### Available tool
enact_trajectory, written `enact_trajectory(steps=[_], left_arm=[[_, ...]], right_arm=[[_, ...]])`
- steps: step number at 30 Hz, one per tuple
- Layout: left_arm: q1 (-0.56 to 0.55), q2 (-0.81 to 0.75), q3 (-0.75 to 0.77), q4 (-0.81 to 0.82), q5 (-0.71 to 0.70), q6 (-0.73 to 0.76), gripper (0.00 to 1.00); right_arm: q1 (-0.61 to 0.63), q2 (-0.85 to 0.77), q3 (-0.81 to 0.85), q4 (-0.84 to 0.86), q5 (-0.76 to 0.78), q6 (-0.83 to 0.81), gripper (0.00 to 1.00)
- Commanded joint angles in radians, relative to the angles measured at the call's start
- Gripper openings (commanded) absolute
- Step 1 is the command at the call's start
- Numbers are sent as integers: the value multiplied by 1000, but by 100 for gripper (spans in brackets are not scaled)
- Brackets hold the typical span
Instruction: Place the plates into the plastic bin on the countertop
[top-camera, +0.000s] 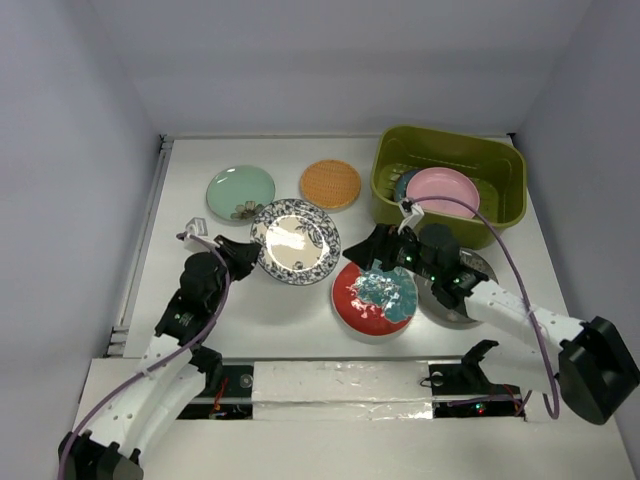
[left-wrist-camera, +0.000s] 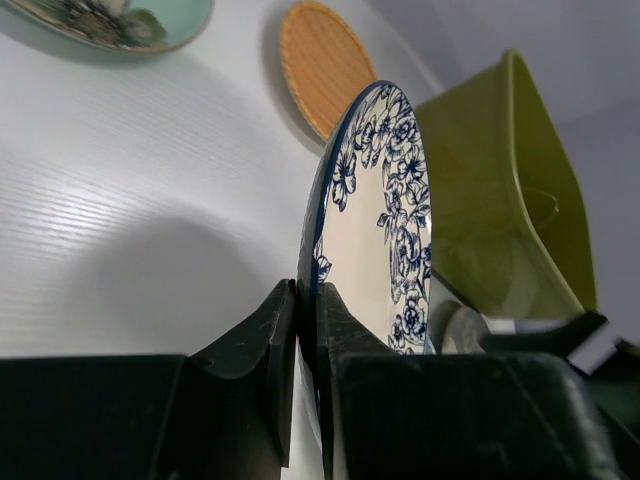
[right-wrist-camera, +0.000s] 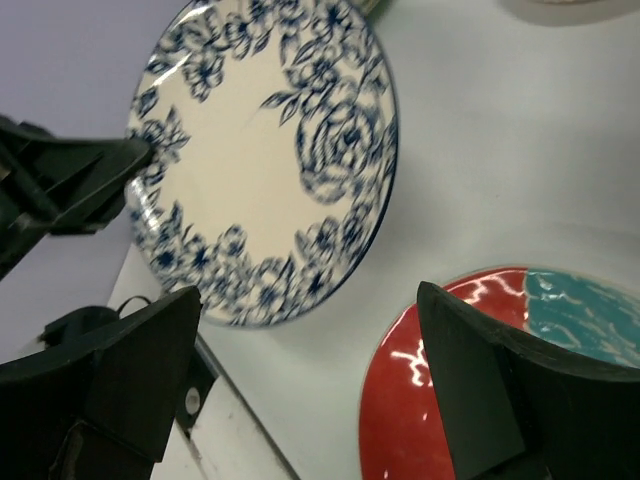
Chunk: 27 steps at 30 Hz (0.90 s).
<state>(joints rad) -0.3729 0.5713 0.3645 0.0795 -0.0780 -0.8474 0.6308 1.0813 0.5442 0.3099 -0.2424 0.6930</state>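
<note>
My left gripper (top-camera: 250, 256) (left-wrist-camera: 308, 330) is shut on the near-left rim of the white plate with the blue ornate rim (top-camera: 295, 241) (left-wrist-camera: 385, 230) and holds it tilted above the countertop (top-camera: 200, 300). My right gripper (top-camera: 364, 250) (right-wrist-camera: 308, 300) is open and empty, just right of that plate (right-wrist-camera: 260, 150) and above the red-and-teal plate (top-camera: 375, 298) (right-wrist-camera: 470, 400). The mint green plate (top-camera: 241, 192) and the orange plate (top-camera: 330, 184) lie at the back. The pink plate (top-camera: 442, 192) lies in the olive bin (top-camera: 400, 140) on the dark teal plate (top-camera: 403, 186). The silver-grey plate (top-camera: 462, 300) lies mostly hidden under my right arm.
The bin (left-wrist-camera: 500, 200) stands at the back right, close to the right wall. The orange plate (left-wrist-camera: 320, 65) and the mint plate (left-wrist-camera: 110, 20) lie beyond the held plate. A raised ledge (top-camera: 150, 220) runs along the countertop's left edge.
</note>
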Motion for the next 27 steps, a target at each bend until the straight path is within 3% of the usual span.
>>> enact_trajectory(steps=[1,8,11,14,15,18,19,21,23,27], left_arm=[[-1,-59,16,121,147,-61,0],[-1,-90,-4,226,357,-105,0],[-1,-96,-10,267,394,-119,0],[-1,-99,-6,282,420,-117,0],[-1,-106,-4,278,420,-111,0],[-1,-123,4,246,397,-94,0],[-1,-128,5,240,393,-91,0],[-1,-133,4,227,385,-76,13],[-1,-126,8,214,379,-55,35],[-1,-82,-10,200,394,-21,39]], right_arm=[[4,80,63,123,25,-3,94],[4,167,68,179,37,20,93],[4,177,66,205,34,36,85],[4,170,60,227,34,54,60],[4,157,56,230,34,60,29],[4,129,56,206,60,74,0],[4,102,62,193,81,73,0],[4,68,68,161,106,69,0],[-23,5,101,115,150,62,0],[-166,-95,177,2,149,48,0]])
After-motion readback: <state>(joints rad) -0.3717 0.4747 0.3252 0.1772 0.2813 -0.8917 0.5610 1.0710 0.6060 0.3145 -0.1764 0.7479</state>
